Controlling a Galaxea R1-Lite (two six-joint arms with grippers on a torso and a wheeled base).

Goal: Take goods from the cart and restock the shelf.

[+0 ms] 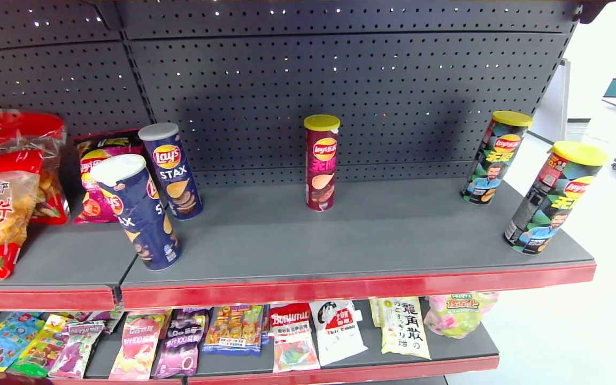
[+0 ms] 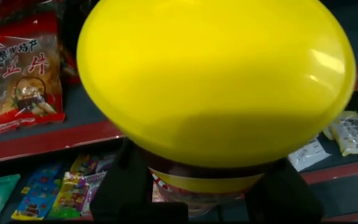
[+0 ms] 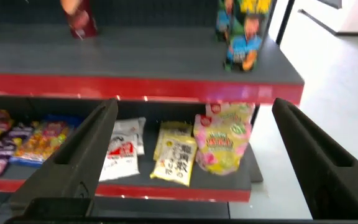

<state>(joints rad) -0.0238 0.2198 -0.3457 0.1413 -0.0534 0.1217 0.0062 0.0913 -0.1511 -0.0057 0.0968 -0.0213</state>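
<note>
The left gripper (image 2: 210,196) clamps a yellow-lidded cylindrical chip can (image 2: 216,81) in front of the grey, red-edged metal shelf (image 1: 361,235), where a maroon chip can (image 1: 321,163) stands upright. The right gripper (image 3: 194,106) hangs empty, jaws wide.

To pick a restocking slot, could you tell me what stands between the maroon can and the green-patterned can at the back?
Nothing: the head view shows bare shelf between the maroon can and that green-patterned can.

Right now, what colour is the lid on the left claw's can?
Bright yellow. The lid on the can shows best in the left wrist view.
</note>
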